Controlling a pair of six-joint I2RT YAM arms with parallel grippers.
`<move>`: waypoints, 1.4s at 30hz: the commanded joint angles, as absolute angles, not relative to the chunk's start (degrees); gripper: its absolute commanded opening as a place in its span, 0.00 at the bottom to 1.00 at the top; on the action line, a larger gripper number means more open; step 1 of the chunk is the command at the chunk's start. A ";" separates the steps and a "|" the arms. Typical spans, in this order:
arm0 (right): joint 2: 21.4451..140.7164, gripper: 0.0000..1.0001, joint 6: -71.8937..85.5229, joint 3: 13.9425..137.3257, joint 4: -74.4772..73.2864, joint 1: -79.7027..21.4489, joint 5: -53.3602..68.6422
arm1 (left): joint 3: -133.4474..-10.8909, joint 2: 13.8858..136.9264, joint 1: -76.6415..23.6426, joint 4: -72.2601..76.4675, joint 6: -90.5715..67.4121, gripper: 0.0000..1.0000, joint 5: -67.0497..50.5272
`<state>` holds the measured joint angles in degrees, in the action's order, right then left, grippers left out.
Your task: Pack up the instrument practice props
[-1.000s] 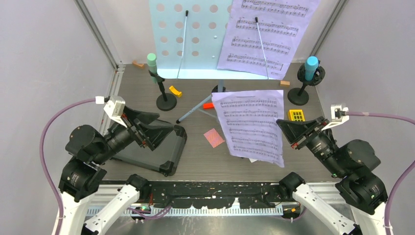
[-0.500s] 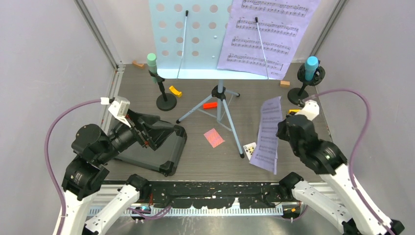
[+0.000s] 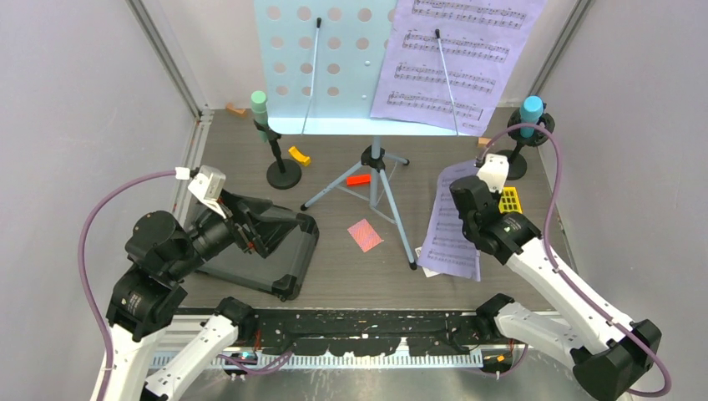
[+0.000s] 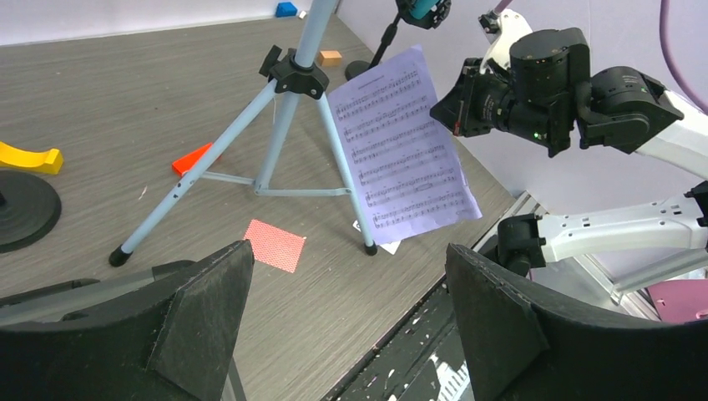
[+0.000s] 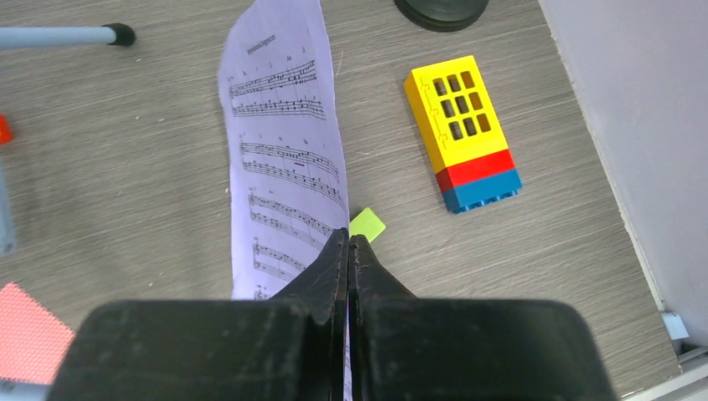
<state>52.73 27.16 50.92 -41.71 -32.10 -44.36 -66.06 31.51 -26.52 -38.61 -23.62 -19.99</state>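
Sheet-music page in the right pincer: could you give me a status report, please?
Right pincer shut on lilac sheet-music page, hanging upright. Left pincer open, empty. Tripod legs close beside page.

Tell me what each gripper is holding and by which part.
The right gripper is shut on a lilac sheet-music page, pinching it by one long side edge. The left gripper is open and holds nothing.

Lilac sheet-music page (image 4: pixel 401 146) hangs upright (one edge pinched)
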 commanded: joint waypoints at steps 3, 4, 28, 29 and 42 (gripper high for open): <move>54.14 0.00 20.99 46.37 -28.55 -28.66 -44.50 | -66.40 31.66 -26.63 -38.72 -22.38 0.88 -19.73; 54.62 0.00 19.99 45.41 -27.55 -27.86 -43.40 | -66.51 31.72 -26.63 -38.80 -22.29 0.88 -19.72; 72.94 0.38 5.37 49.01 -15.26 -22.41 -47.18 | -66.16 30.77 -26.63 -41.30 -21.05 0.88 -18.32; 72.86 0.44 5.32 48.99 -15.29 -22.41 -47.23 | -66.10 30.72 -26.63 -41.30 -21.09 0.88 -18.29; 60.45 0.56 15.14 47.96 -22.36 -22.32 -46.42 | -65.92 30.85 -26.63 -41.88 -21.18 0.88 -16.40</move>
<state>66.57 8.45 46.78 -19.97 -22.63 -45.41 -65.23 31.18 -26.52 -41.80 -22.00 -17.39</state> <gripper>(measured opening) 0.561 0.882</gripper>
